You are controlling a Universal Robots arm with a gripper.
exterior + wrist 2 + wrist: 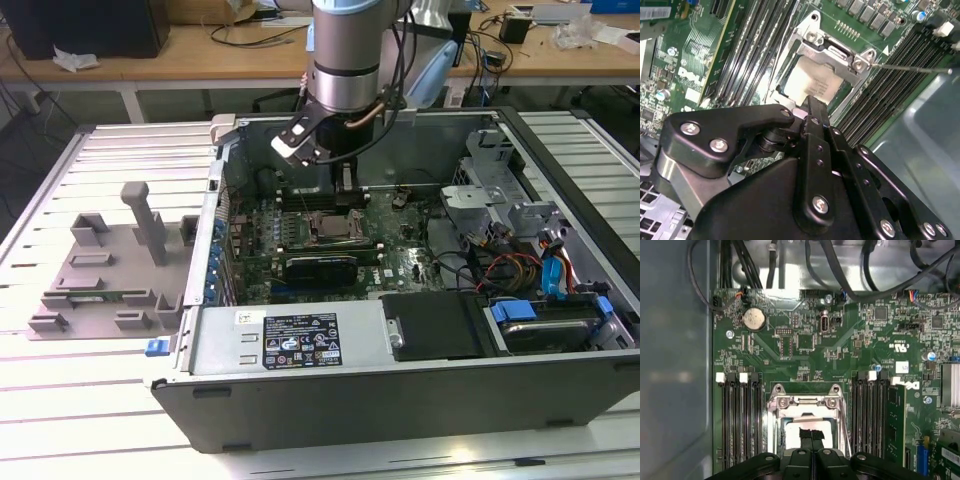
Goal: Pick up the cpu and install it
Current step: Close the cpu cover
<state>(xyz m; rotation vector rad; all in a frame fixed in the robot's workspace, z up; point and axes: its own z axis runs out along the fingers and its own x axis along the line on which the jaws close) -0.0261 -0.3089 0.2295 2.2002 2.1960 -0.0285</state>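
Fingers of the black gripper look clenched on nothing right above the small flat silver-grey square cpu, which sits in the metal-framed socket; it's light, stiff, slick-topped and fragile underneath, so edges only, I'd guess.

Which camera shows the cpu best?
The second wrist view: the cpu lies close, its silver top mostly bare. In the first wrist view the gripper covers part of it; the exterior view shows it far off.
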